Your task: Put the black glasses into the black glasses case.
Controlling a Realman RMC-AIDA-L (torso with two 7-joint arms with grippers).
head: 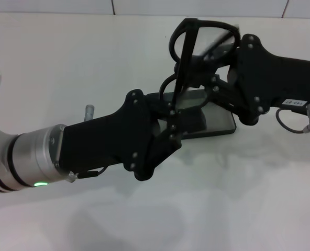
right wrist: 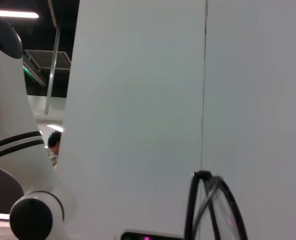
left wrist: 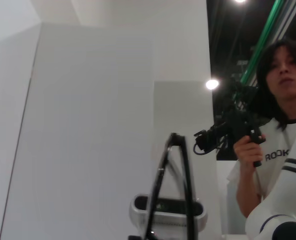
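Both grippers meet above the black glasses case, which lies open on the desk. The black glasses are held upright over it, apparently so both arms can steady and fold them before lowering. The left gripper fingers seem closed on a temple arm and the right gripper fingers on the frame, though neither grip is plainly visible.

Dark letters "ROOK", cut off at the white robot arm, stand on the person's shirt; nothing else reads.
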